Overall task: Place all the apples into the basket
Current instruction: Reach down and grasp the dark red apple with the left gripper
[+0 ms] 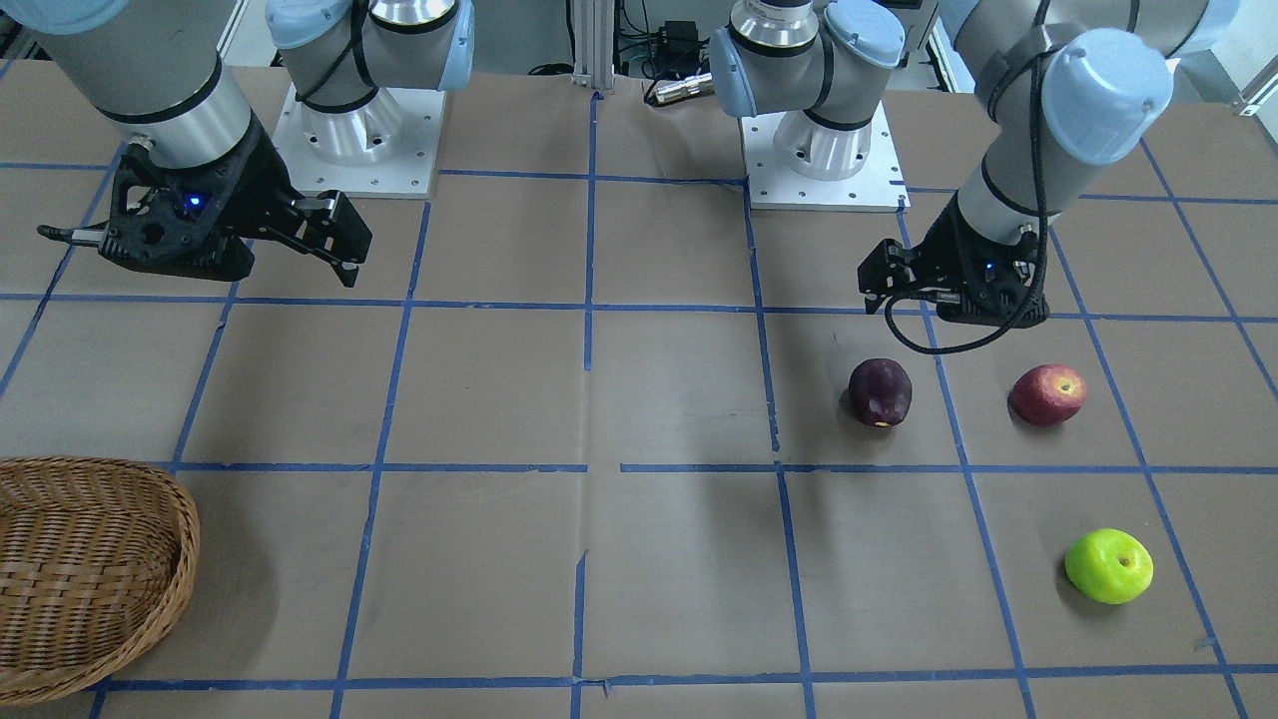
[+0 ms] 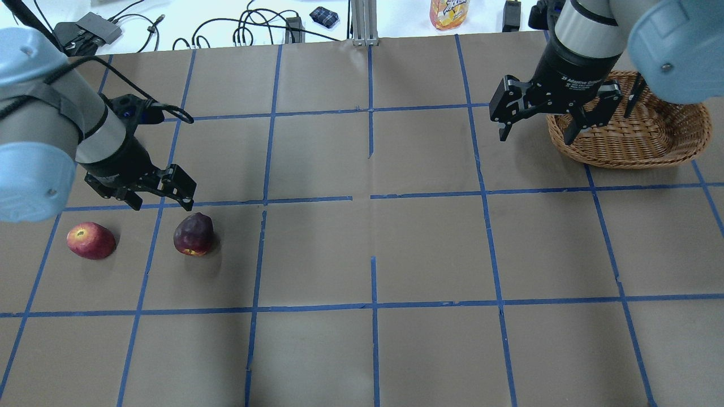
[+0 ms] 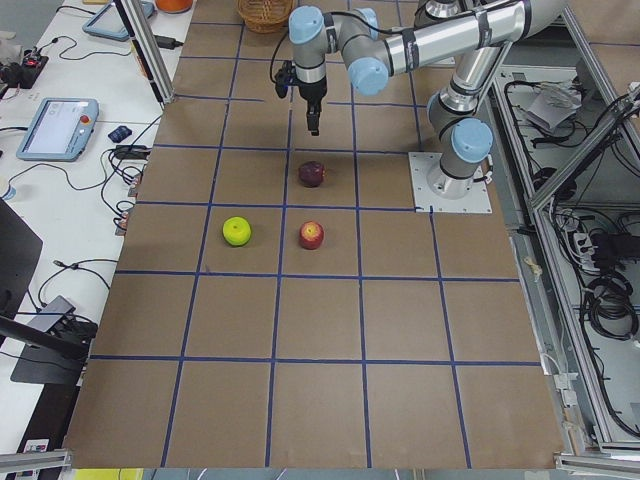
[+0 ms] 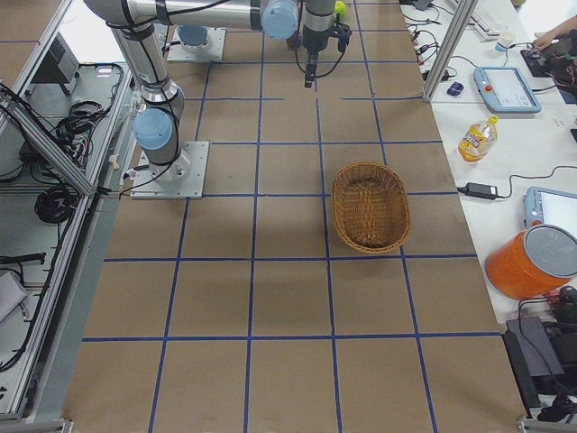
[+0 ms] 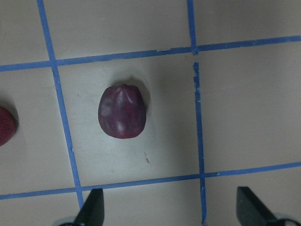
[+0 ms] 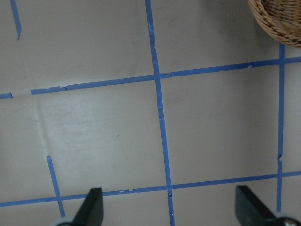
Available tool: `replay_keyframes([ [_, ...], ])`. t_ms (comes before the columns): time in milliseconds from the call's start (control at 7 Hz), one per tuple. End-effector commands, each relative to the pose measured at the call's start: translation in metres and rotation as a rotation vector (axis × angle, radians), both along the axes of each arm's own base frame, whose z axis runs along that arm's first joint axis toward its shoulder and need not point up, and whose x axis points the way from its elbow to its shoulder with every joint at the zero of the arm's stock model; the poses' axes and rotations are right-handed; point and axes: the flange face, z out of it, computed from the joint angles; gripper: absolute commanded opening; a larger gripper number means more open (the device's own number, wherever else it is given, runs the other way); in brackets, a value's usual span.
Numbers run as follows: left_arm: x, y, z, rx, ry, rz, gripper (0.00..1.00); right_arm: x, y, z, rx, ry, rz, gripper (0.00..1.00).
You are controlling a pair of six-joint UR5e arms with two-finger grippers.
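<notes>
Approach to maroon apple.
My left fingers hang open and empty, the apple just ahead of them on the table; next I'd advance, descend, close. Right fingers open near basket.

Your brown table with blue tape lines, maroon apple near red apple, green apple, wicker basket well apart.

Brown paper-covered surface, marked into squares by blue tape lines. On the white bench past its far edge are tangled black cables and an aluminium post. An orange-yellow drink bottle sits near a black power adapter. Orange bucket with grey lid is further along. Blue-edged tablet sits on the same bench.
</notes>
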Motion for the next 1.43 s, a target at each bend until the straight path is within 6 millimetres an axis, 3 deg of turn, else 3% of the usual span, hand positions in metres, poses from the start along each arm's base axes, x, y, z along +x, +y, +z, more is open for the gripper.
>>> replay_keyframes([
  [0,0.01,0.004,-0.081,-0.013,-0.016,-0.005,1.0,0.0,0.0,0.0,0.0,0.002,0.0,1.0],
  [429,0.016,-0.003,-0.123,0.072,-0.042,-0.008,1.0,0.0,0.0,0.001,-0.003,0.001,-0.001,1.0],
  [857,0.016,-0.007,-0.141,0.09,-0.027,-0.003,1.0,-0.002,0.0,0.002,-0.009,0.001,-0.005,1.0],
  [1000,0.016,-0.007,-0.142,0.092,-0.026,-0.006,0.81,-0.001,0.0,0.001,-0.005,0.002,0.0,1.0],
  [1143,0.016,-0.009,-0.141,0.089,-0.027,-0.004,0.51,-0.001,0.0,0.001,-0.003,0.002,0.0,1.0],
  [1286,0.013,-0.013,-0.134,0.07,-0.031,0.0,0.34,-0.001,0.0,0.001,-0.005,0.001,-0.001,1.0],
])
